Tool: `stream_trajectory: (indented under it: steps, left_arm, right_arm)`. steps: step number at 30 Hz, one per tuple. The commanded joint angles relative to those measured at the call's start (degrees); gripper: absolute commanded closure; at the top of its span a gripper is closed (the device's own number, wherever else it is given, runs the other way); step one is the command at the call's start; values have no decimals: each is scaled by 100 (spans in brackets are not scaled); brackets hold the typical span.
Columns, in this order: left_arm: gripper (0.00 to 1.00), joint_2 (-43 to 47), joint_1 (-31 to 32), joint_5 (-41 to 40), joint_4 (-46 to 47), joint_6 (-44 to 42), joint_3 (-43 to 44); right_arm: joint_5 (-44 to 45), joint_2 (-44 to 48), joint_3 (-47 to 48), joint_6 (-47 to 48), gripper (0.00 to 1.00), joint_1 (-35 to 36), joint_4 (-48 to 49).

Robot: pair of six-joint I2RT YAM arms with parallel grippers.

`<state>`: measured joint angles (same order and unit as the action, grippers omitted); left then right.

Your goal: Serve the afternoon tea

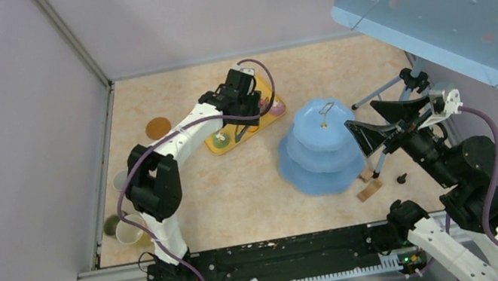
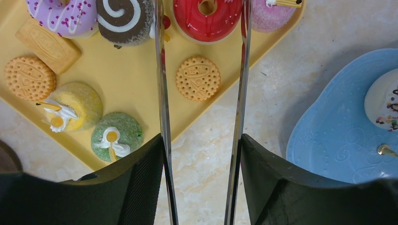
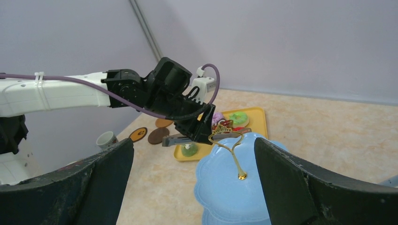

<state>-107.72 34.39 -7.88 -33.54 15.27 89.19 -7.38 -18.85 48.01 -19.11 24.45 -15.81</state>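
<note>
Left tool grips tongs, blades flanking a red donut; a shallow pinch could drop it; right tool gapes wide.

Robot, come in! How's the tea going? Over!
Left gripper shut on tongs, blades flanking red donut on tray. Right gripper open, empty, by stand. Nothing blocking.

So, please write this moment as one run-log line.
left gripper: grips long metal tongs, blades flanking red glazed donut on flat yellow tray | right gripper: open, empty, near pale-blue three-tier stand
</note>
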Motion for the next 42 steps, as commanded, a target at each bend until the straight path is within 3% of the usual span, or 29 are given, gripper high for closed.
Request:
stream_trajectory:
  steps: [1,9,13,22,29,33,38,42]
  left_arm:
    - [36,-159,18,37,102,-41,196]
    - [40,-185,29,43,111,-84,244]
    - [46,-142,25,-56,86,-103,274]
    - [52,756,25,-382,112,-342,129]
    - [55,1954,31,-101,-16,-757,-761]
    - [56,2738,197,532,-259,-794,-1402]
    - [55,3856,1250,-245,-78,-782,-2482]
    - [56,4340,1570,-422,115,-360,-3102]
  right_arm:
    - [0,12,-2,-14,3,-54,177]
    - [19,52,-33,-38,3,-51,179]
    - [19,56,-45,-57,3,-50,184]
    - [43,50,-54,-66,3,-53,177]
    - [-3,57,-148,-132,3,-51,296]
    - [-102,-1,-156,-150,3,-50,429]
    - [-50,9,-178,-97,3,-51,427]
    - [-66,25,-290,-86,3,-50,461]
